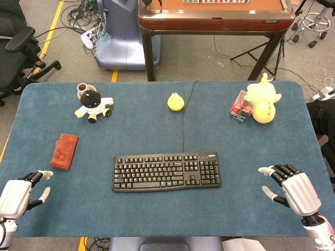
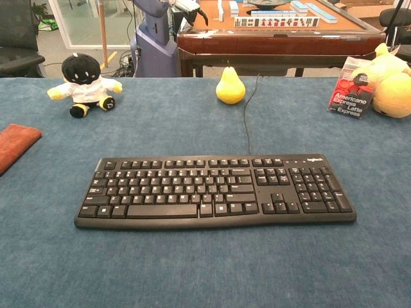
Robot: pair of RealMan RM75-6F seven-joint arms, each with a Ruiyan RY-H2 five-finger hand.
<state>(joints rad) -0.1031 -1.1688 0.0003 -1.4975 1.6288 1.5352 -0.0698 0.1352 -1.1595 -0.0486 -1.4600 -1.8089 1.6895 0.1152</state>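
Both hands sit at the near edge of the blue table (image 1: 157,104), empty, fingers spread: my left hand (image 1: 21,192) at the near left corner, my right hand (image 1: 291,188) at the near right. Between them, well apart from either, lies the black keyboard (image 1: 166,171), flat and centred. Its long axis runs left to right, the number pad at the right end, its cable (image 1: 184,120) trailing off toward the far edge past the yellow pear (image 1: 176,101). I judge it light, rigid plastic, a bit slick, with keys that give under pressure, so I'd take it by the short end edges rather than from above. Nearest my left hand is the red cloth (image 1: 64,151), soft and limp.
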